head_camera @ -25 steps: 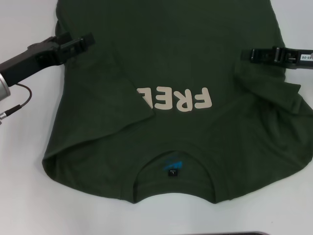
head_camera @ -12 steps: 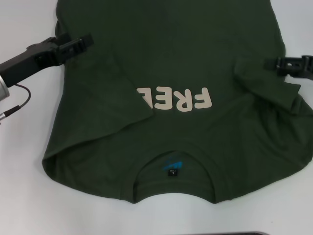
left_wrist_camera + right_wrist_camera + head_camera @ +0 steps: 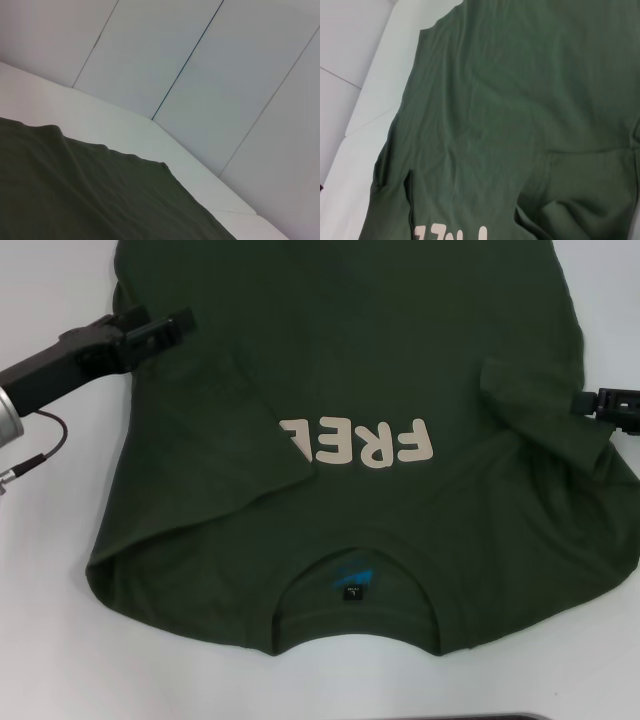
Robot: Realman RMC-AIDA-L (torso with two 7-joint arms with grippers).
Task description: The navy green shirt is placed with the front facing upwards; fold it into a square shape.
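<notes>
The navy green shirt (image 3: 350,440) lies spread across the white table (image 3: 60,640), collar toward the robot at six o'clock, hem running out of sight at twelve. Its cream "FREE!" lettering (image 3: 360,443) faces up, though only "FRE" and part of another letter show: the sleeve side at nine o'clock has been folded inward over the chest, and its edge covers the end of the word. A blue and black label (image 3: 352,580) sits inside the ribbed neck.

The left gripper (image 3: 165,325) is at ten o'clock, its dark fingers reaching over the shirt's folded edge, close to the cloth; they pinch no fabric, but I cannot tell if they are open. A thin cable (image 3: 40,450) hangs off that arm over the table.

The right gripper (image 3: 600,402) is at three o'clock, beside the bunched sleeve fold (image 3: 530,400) on that side; I cannot tell if it is open either.

The left wrist view shows only green cloth, table and a panelled wall (image 3: 200,75).
</notes>
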